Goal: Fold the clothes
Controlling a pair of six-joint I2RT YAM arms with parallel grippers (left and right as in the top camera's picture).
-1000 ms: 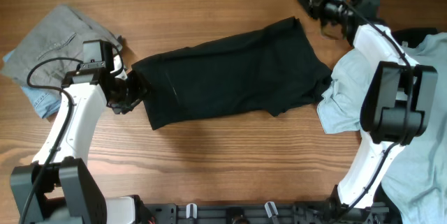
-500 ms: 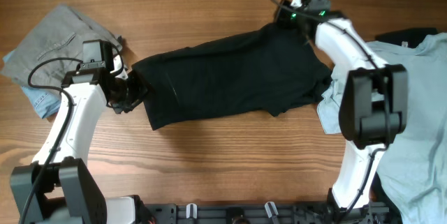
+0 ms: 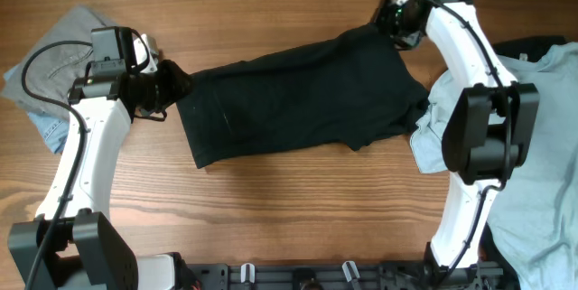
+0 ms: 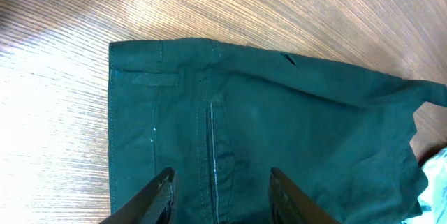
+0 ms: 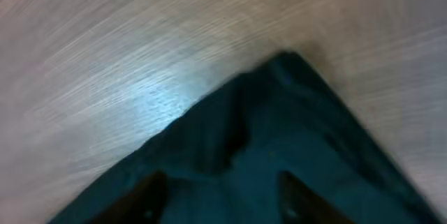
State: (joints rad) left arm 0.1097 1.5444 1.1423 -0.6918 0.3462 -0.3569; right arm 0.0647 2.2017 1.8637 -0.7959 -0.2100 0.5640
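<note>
Overhead view: black shorts (image 3: pixel 298 100) spread flat, lengthwise left to right.
Left gripper (image 4: pixel 221 176): fingers part open, over shorts' left end.
Right gripper (image 5: pixel 220 182): fingers part open, blurred, above shorts' far right corner.
Pale blue T-shirt (image 3: pixel 542 145): touching shorts' right edge.

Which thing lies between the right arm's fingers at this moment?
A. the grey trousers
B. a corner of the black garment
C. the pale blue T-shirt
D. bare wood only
B: in the right wrist view the pointed corner of the black garment lies between the fingers, and overhead the right gripper sits at that garment's far right corner.
</note>
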